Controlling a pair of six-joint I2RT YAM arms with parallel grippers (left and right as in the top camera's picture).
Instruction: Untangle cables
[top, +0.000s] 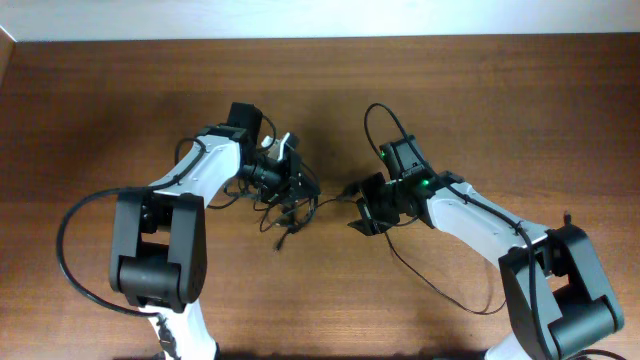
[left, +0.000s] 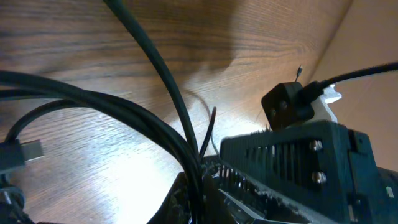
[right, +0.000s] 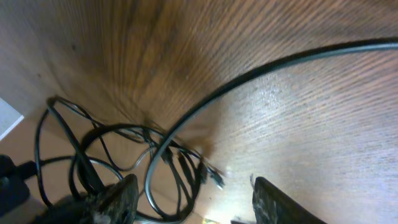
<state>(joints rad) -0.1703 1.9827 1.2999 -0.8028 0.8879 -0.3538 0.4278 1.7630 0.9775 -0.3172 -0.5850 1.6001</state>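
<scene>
Across the middle of the brown, wood-grained table (top: 120, 90), you have the tangle of thin black cables (top: 288, 205); take it as your landmark. Your white-and-black left arm (top: 195, 175) reaches in from the tangle's left, and your matching right arm (top: 470, 220) from its right. A thicker black arm cord (top: 65, 240) loops out well to the tangle's left.

Your left gripper (top: 280, 178) sits on the tangle's upper edge with its jaws closed. In its wrist view several glossy strands run into the ribbed black jaws, so it is clamped on the cables. Your right gripper (top: 368, 208) hangs just right of the tangle. Its fingers (right: 121, 198) stand apart with nothing pinched. One black strand curves down through the gap, and you cannot tell whether it touches them.

You will see that the cables are smooth and round, looped over one another. A small flat silvery plug (left: 28, 151) pokes out at the tangle's edge.
</scene>
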